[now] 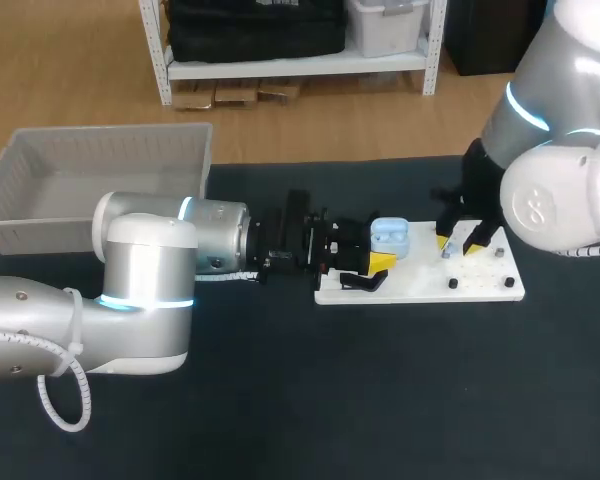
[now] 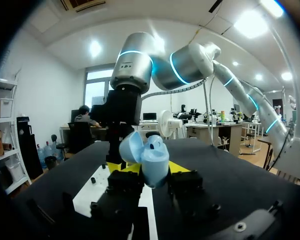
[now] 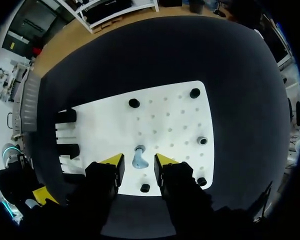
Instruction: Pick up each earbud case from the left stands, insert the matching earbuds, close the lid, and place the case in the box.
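The left claw [image 2: 149, 171] is clamped on the open light-blue earbud case [image 2: 152, 159]. The right claw [image 3: 138, 165] hangs parted, its fingers astride a blue earbud [image 3: 139, 159] on the white pegboard [image 3: 165, 115].

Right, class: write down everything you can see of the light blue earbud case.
The earbud case is small, rounded and light blue, and looks like smooth plastic. Its hinged lid stands open and the body is tilted. It sits between the yellow tips of the left gripper, which press it from both sides, over the white board. Whether earbuds are inside cannot be told.
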Controlling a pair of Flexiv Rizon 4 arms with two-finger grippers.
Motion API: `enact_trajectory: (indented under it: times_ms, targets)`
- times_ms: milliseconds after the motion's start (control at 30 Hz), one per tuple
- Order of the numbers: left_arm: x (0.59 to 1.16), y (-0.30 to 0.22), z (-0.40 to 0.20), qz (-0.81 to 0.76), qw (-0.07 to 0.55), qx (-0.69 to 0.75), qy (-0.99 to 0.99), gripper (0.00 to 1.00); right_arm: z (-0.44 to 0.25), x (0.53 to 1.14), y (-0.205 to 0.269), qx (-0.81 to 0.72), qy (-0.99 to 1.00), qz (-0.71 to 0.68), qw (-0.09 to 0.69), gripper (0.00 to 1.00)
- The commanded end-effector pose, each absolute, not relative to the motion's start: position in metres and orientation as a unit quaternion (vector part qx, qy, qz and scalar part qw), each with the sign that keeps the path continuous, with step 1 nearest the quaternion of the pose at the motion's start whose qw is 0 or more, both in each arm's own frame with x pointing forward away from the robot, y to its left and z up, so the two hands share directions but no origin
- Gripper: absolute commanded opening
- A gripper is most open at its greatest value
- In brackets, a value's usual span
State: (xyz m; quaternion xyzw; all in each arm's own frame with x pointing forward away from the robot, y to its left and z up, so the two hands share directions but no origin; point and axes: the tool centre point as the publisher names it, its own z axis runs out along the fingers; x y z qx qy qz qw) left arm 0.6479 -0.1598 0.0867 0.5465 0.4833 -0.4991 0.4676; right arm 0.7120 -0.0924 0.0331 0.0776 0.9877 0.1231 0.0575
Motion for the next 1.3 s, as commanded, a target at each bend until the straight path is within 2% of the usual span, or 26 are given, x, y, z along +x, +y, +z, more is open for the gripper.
enact_trajectory:
  times_ms: [33,333,467,833,933,1000,1100,1200,1300]
  targets:
    - [0.6464,-0.1601,0.0862,-0.497,0.47,0.545,0.484,0.0,0.0305,0.7138,-0.0929,0.078,0.988,0.123,0.055,0.37]
    - [0.6464,-0.1601,0.0862,-0.497,0.47,0.545,0.484,0.0,0.0293,0.714,-0.0938,0.08,0.988,0.124,0.052,0.34]
    - [0.6464,-0.1601,0.0862,-0.497,0.47,0.545,0.484,0.0,0.0269,0.7136,-0.0948,0.083,0.988,0.124,0.05,0.29]
    - [0.6464,-0.1601,0.0862,-0.497,0.47,0.545,0.484,0.0,0.0268,0.7125,-0.0923,0.082,0.988,0.125,0.048,0.27]
    - [0.6464,-0.1601,0.0862,-0.497,0.47,0.545,0.484,0.0,0.027,0.7125,-0.0915,0.081,0.988,0.125,0.047,0.23]
    - [0.6464,-0.1601,0.0862,-0.497,0.47,0.545,0.484,0.0,0.027,0.7124,-0.0912,0.081,0.988,0.124,0.047,0.13]
    - [0.6464,-0.1601,0.0862,-0.497,0.47,0.545,0.484,0.0,0.0273,0.7114,-0.0906,0.081,0.988,0.123,0.047,0.09]
    - [0.6464,-0.1601,0.0862,-0.497,0.47,0.545,0.484,0.0,0.0284,0.7105,-0.0908,0.081,0.988,0.122,0.048,0.0]
    - [0.6464,-0.1601,0.0862,-0.497,0.47,0.545,0.484,0.0,0.0307,0.7096,-0.0916,0.082,0.988,0.121,0.05,0.0]
